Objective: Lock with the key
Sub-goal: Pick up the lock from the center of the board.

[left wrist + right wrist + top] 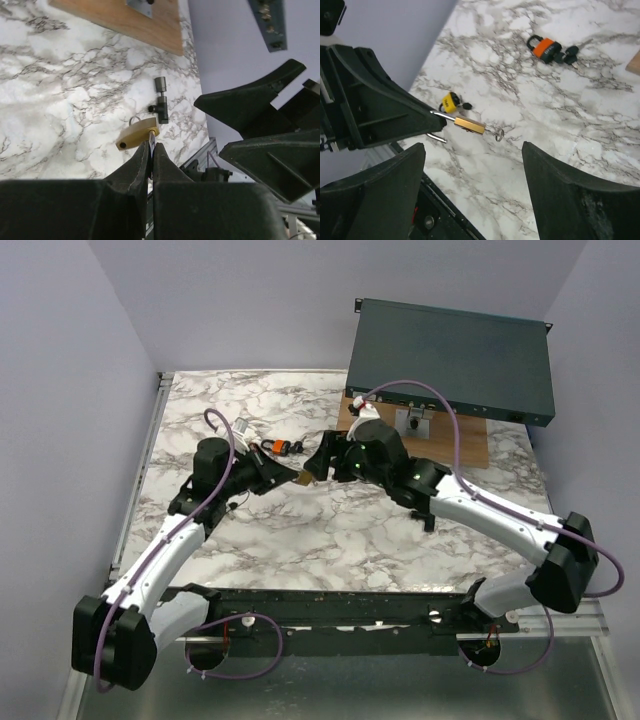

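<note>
A brass padlock (301,478) is held in the air over the middle of the marble table. My left gripper (289,475) is shut on its silver shackle; the left wrist view shows the fingers (142,160) pinched together just below the brass body (137,136). In the right wrist view the shackle looks open, with the brass body (469,125) on one leg. A key with a small ring (498,134) sticks out of the body's far end. My right gripper (472,146) is wide open and empty, facing the key end from close by (318,462).
An orange padlock with black keys (278,447) (547,48) and a small yellow padlock (450,101) lie on the table. A wooden board with a metal latch (440,435) and a dark grey box (450,360) stand at the back right. A small black part (161,100) lies on the marble.
</note>
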Robot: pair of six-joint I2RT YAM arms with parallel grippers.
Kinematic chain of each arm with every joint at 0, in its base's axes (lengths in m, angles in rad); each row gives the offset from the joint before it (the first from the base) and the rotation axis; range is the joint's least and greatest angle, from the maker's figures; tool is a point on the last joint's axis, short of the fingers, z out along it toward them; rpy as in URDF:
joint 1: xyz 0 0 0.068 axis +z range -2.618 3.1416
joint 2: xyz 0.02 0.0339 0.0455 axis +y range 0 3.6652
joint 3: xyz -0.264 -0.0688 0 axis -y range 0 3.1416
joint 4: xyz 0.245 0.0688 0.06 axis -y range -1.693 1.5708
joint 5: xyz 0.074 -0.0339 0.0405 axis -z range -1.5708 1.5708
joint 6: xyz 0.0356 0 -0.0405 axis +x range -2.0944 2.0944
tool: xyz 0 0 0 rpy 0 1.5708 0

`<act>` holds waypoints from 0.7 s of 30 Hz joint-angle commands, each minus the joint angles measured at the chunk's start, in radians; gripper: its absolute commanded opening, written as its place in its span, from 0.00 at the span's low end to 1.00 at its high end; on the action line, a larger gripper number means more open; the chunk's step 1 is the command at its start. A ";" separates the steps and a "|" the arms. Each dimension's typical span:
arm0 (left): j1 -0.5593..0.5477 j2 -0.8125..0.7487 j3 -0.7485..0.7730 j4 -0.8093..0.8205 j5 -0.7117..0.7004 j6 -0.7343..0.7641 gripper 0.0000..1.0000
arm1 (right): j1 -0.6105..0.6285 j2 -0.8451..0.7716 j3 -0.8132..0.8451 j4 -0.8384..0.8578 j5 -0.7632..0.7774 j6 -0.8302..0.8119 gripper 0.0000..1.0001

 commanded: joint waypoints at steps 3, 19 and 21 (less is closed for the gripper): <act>-0.004 -0.146 0.251 -0.171 0.169 0.161 0.00 | 0.004 -0.247 -0.045 0.114 -0.190 -0.230 0.85; -0.074 -0.230 0.538 -0.162 0.328 0.021 0.00 | 0.005 -0.227 0.158 0.327 -0.714 -0.297 0.78; -0.083 -0.230 0.548 -0.145 0.328 -0.003 0.00 | 0.005 -0.209 0.173 0.341 -0.768 -0.283 0.76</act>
